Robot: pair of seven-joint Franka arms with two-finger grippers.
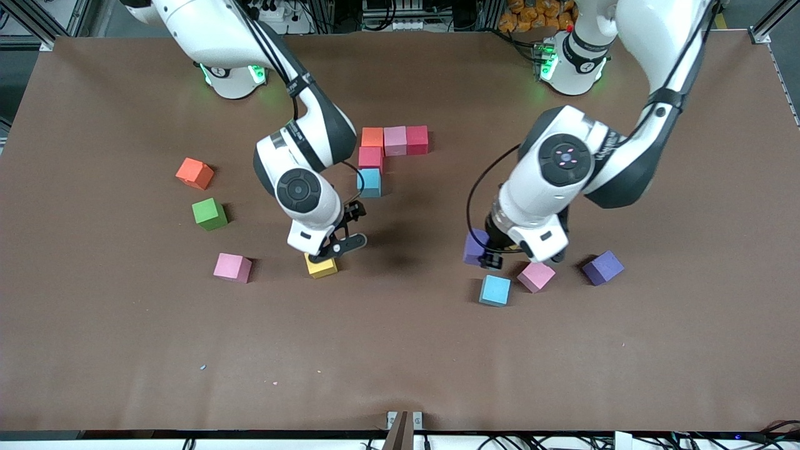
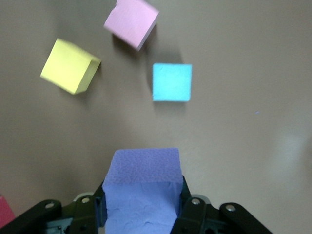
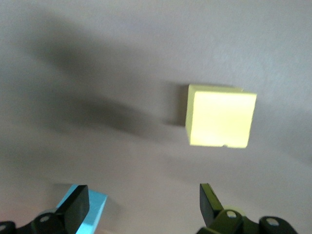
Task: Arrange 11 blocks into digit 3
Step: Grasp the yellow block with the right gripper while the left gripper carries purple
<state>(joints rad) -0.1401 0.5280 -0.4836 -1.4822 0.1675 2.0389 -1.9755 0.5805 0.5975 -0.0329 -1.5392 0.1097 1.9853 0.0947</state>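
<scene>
1. Brown matte surface (image 1: 400, 350) carries coloured cubes; both arm bases stand along its edge farthest from the front cam
2. Started figure near mid-surface: orange cube (image 1: 372, 137), pink cube (image 1: 395, 140) and red cube (image 1: 417, 139) touching in a row; second red cube (image 1: 370, 157) touches the orange one on its side nearer the front cam, then a light blue cube (image 1: 369, 182) nearer still
3. Left gripper (image 1: 494, 253) is high over the surface twd the left arm's end, fingers (image 2: 187, 207) clenched on a purple cube (image 2: 142, 187)
4. Close by the left gripper: light blue cube (image 1: 495, 290), pink cube (image 1: 535, 276), second purple cube (image 1: 603, 267); left wrist view also shows a yellow cube (image 2: 69, 66), hidden under the arm in the front view
5. Right gripper (image 1: 332, 248) hangs just over a yellow cube (image 1: 321, 266), fingers (image 3: 210, 204) spread wide, holding nothing; right wrist view shows that yellow cube lying ahead of the fingertips, not between them
6. Twd the right arm's end lie loose cubes, well apart: orange-red cube (image 1: 194, 173), green cube (image 1: 209, 214), pink cube (image 1: 232, 267)
</scene>
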